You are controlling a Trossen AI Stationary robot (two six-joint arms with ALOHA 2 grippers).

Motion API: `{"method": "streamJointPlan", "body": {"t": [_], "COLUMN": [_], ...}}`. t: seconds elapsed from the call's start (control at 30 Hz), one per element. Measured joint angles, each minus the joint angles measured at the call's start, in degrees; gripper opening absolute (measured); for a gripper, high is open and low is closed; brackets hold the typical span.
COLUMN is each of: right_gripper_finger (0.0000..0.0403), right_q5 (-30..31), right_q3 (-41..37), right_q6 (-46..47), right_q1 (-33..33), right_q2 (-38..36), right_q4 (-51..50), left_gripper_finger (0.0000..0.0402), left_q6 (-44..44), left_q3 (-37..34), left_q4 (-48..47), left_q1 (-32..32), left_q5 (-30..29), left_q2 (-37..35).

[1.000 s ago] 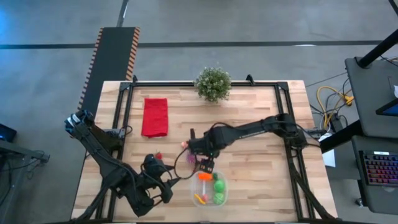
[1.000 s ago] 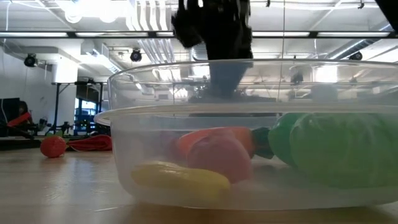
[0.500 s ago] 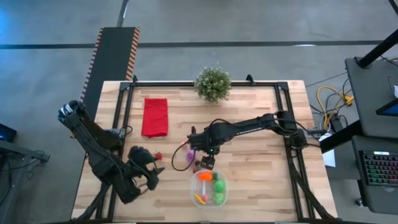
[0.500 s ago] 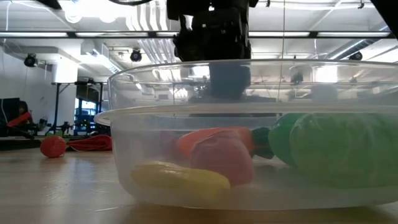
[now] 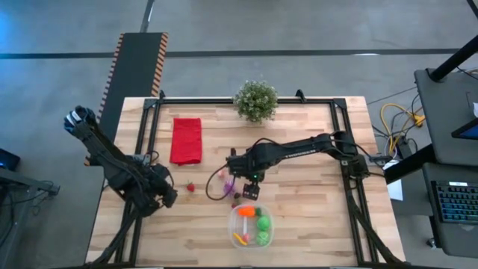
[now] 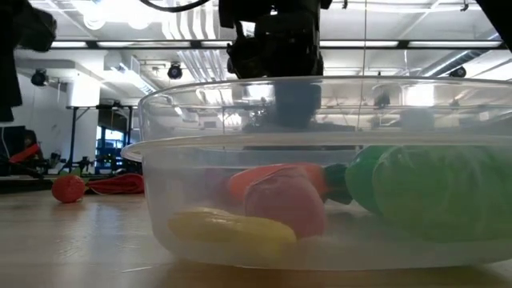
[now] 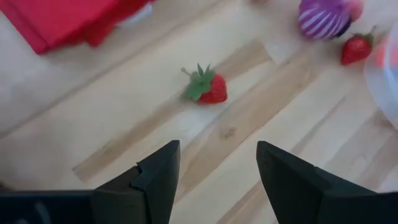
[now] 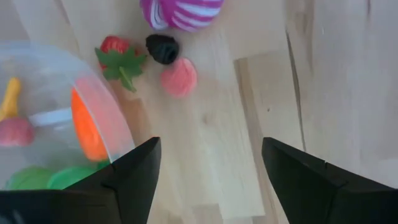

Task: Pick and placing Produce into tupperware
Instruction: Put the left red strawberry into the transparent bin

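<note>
While the tub (image 5: pixel 252 226) sits at the table's near edge w/ carrot (image 5: pixel 246 212), 2 green balls (image 5: pixel 263 223), yellow piece (image 5: pixel 239 239) inside | right gripper (image 5: pixel 249 191) just beyond it, fingers wide, empty | left gripper (image 5: pixel 166 196) fingers wide, near strawberry (image 5: pixel 190 187)

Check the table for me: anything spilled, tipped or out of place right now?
Nothing stands out. The tupperware sits upright with produce inside; a strawberry and a few pieces lie loose on the table, not yet packed.
</note>
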Motion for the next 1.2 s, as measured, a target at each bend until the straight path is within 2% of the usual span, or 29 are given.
{"method": "streamJointPlan", "body": {"t": [0.1, 0.23, 0.37, 0.43, 0.6, 0.77, 1.0, 1.2], "right_gripper_finger": [0.0274, 0.0275, 0.0281, 0.0285, 0.0287, 0.0287, 0.0287, 0.028], "right_q5": [0.0, 0.1, 2.3, 2.4, 2.6, 2.6, 3.2, 3.2], "right_q3": [0.0, 0.0, 0.0, 0.0, 0.0, 0.0, 0.0, 0.0], "right_q6": [-1.0, -1.9, -2.2, -1.1, 1.4, 3.0, 3.3, 2.0], "right_q1": [-0.1, -0.9, -2.4, -3.6, -6.2, -8.2, -9.3, -10.5], "right_q2": [-0.3, -1.8, -3.4, -3.9, -4.4, -4.7, -5.8, -5.9], "right_q4": [-0.4, -0.9, -0.9, -0.9, -1.1, -1.5, -1.4, -1.4], "left_gripper_finger": [0.0199, 0.0204, 0.0229, 0.0245, 0.0267, 0.0269, 0.027, 0.0266], "left_q6": [-2.1, -9.7, -17.7, -19.0, -15.7, -7.9, -5.4, -3.8], "left_q3": [-2.2, -3.9, -5.5, -5.7, -7.0, -9.6, -9.6, -9.4], "left_q4": [1.7, 1.5, 2.1, 3.2, 9.8, 18.1, 22.3, 27.4], "left_q1": [0.4, 3.0, 6.3, 8.3, 14.2, 19.1, 22.1, 23.3], "left_q5": [-0.1, -1.0, -0.9, -0.4, 0.3, 6.2, 6.8, 9.9], "left_q2": [-0.7, -1.3, -1.2, -0.6, 2.2, 5.4, 8.9, 14.3]}}
